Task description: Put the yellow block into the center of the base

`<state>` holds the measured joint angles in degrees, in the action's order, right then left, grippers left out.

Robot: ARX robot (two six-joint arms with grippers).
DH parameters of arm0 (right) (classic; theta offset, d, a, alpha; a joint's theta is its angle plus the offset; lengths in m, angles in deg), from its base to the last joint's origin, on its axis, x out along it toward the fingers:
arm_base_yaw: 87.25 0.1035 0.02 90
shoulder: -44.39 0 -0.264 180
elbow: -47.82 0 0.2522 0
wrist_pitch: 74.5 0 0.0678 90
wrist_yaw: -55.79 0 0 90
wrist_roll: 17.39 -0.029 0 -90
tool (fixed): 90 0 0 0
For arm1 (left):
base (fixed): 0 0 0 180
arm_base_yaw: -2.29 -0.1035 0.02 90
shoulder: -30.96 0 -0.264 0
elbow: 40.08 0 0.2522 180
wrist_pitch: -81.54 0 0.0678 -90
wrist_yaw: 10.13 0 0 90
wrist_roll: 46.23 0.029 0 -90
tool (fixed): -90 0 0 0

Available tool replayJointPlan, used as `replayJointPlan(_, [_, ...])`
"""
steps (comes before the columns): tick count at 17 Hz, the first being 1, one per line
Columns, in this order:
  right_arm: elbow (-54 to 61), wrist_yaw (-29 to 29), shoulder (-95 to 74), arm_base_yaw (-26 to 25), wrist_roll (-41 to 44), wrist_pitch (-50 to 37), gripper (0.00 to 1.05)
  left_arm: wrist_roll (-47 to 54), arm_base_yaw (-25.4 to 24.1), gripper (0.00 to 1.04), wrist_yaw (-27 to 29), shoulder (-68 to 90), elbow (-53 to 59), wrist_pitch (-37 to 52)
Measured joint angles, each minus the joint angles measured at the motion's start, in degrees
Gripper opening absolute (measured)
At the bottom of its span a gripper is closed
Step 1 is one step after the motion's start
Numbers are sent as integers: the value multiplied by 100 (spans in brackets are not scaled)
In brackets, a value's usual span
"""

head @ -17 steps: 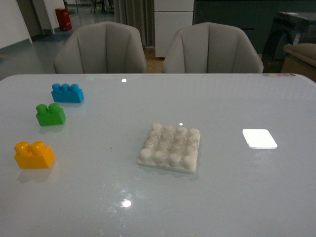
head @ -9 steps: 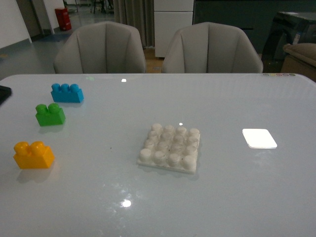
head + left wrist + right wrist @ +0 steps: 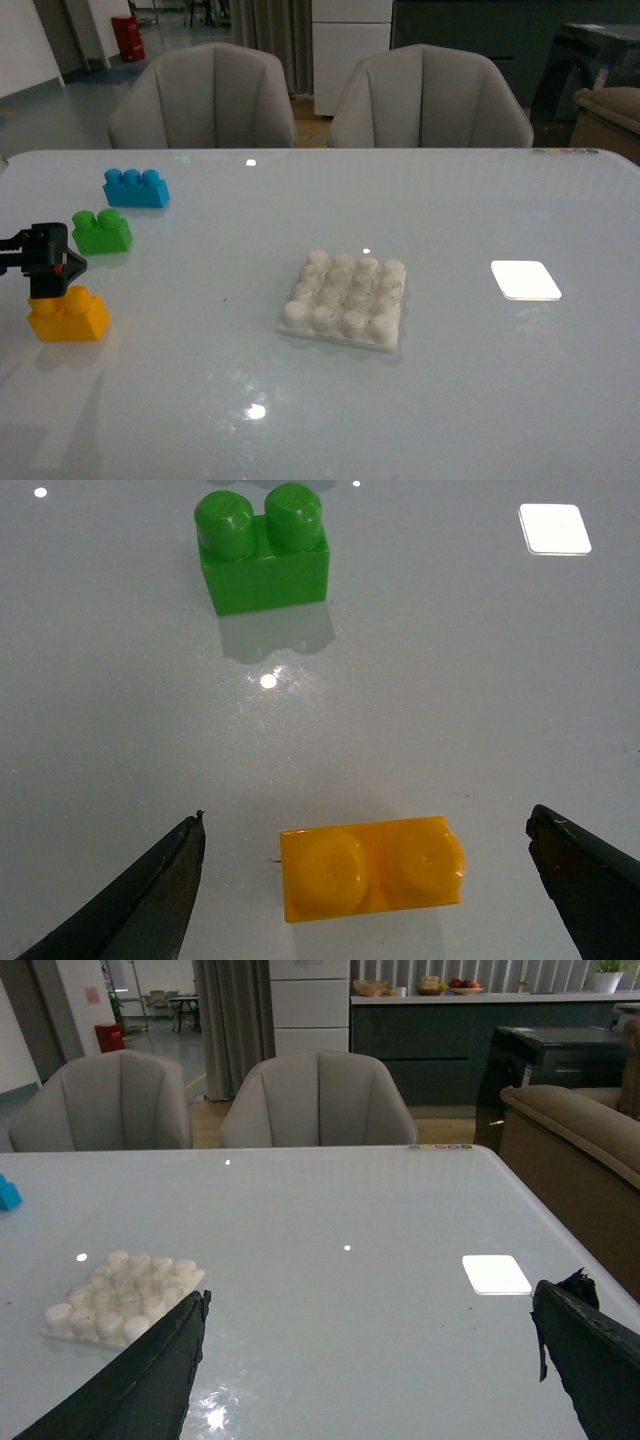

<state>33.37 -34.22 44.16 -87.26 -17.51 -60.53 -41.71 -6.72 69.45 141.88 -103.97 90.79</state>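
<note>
The yellow block (image 3: 68,315) lies on the table at the near left, studs up. My left gripper (image 3: 46,282) hangs open just above and behind it. In the left wrist view the yellow block (image 3: 372,868) sits between the spread fingers of the left gripper (image 3: 365,825), touching neither one. The white studded base (image 3: 345,300) rests at the table's middle, nothing on it. It also shows in the right wrist view, where the base (image 3: 125,1298) lies off to one side of my open, empty right gripper (image 3: 370,1305). The right gripper is out of the front view.
A green brick (image 3: 102,232) and a blue brick (image 3: 136,188) stand behind the yellow block. The green brick (image 3: 263,550) shows well apart from it. A flat white rectangle (image 3: 525,280) lies at the right. Two grey chairs (image 3: 205,100) stand behind the table.
My left gripper has come in from the left edge of the front view and now hangs over the yellow block. The bricks and base have not moved.
</note>
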Motion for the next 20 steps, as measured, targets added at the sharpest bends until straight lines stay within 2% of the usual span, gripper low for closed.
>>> replayJointPlan(5, [0, 0, 0, 0, 0, 0, 98, -66, -31, 98, -260, 39, 17, 15])
replayJointPlan(19, [0, 0, 0, 0, 0, 0, 98, -96, 105, 98, 146, 662, 55, 407])
replayJointPlan(20, [0, 0, 0, 0, 0, 0, 98, -94, 105, 91, 146, 662, 55, 407])
